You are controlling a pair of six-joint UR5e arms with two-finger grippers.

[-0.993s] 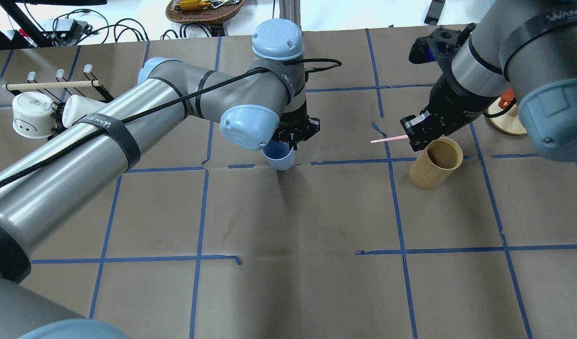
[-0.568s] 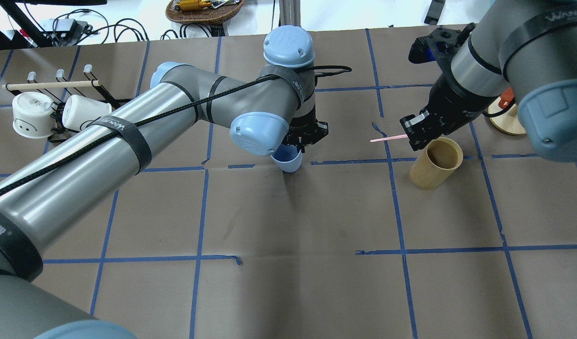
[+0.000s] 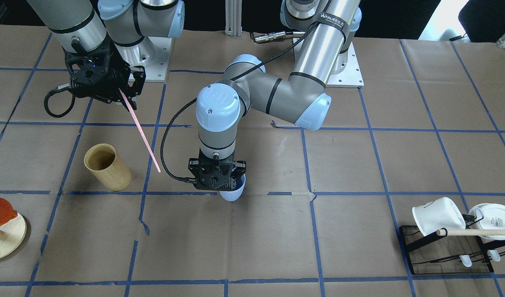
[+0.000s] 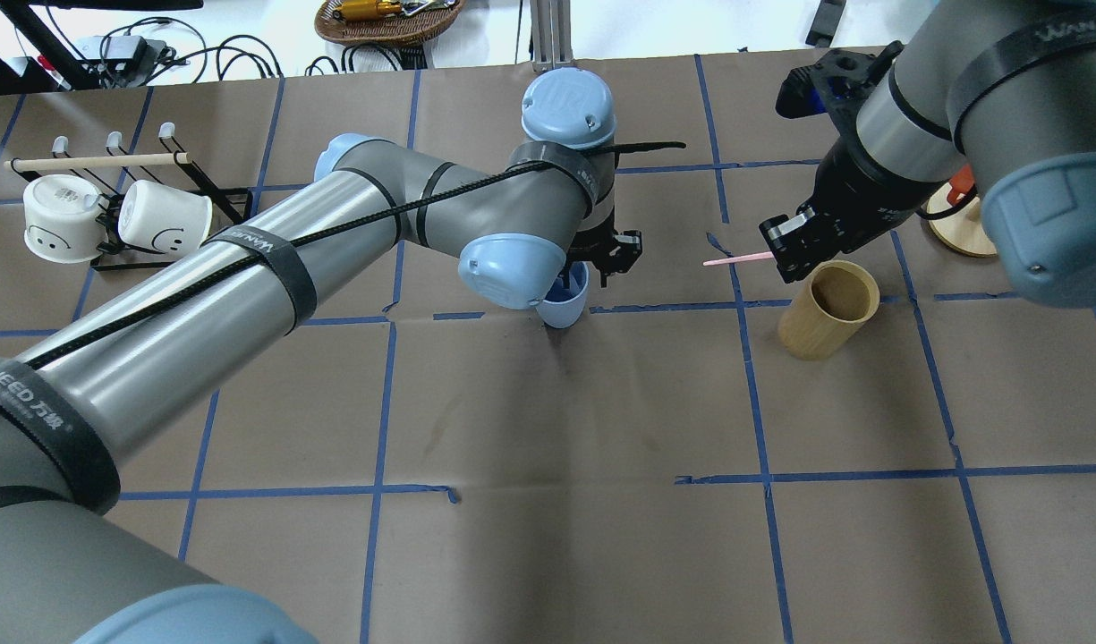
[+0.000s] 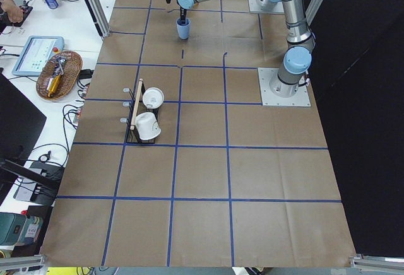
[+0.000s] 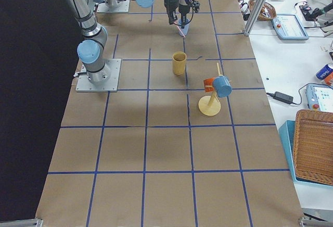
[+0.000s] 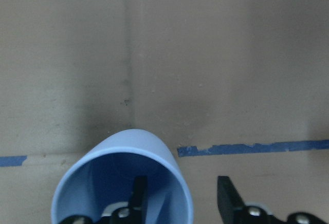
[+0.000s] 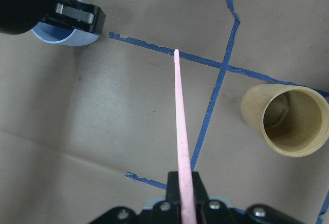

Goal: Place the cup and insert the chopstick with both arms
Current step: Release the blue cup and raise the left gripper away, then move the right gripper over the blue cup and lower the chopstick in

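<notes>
The light blue cup [image 4: 565, 306] stands upright on the brown paper by a blue tape line, also in the front view [image 3: 233, 193] and the left wrist view [image 7: 128, 147]. My left gripper [image 7: 180, 198] is open and straddles its rim, one finger inside, one outside, neither touching the wall; it also shows in the front view [image 3: 217, 181]. My right gripper [image 4: 780, 258] is shut on the pale pink chopstick [image 4: 735, 262], held above the table and pointing toward the cup [image 8: 61, 36]. The stick [image 8: 181, 121] reaches forward from the jaws.
A tan wooden cylinder cup [image 4: 825, 313] stands just below the right gripper. A black rack [image 4: 109, 215] with two white mugs and a wooden dowel is at far left. A wooden stand [image 4: 959, 224] sits at far right.
The left arm has moved right. The blue cup went from tilted in the fingers to upright on the table, and the fingers now stand apart from its wall. The right arm has not moved.
</notes>
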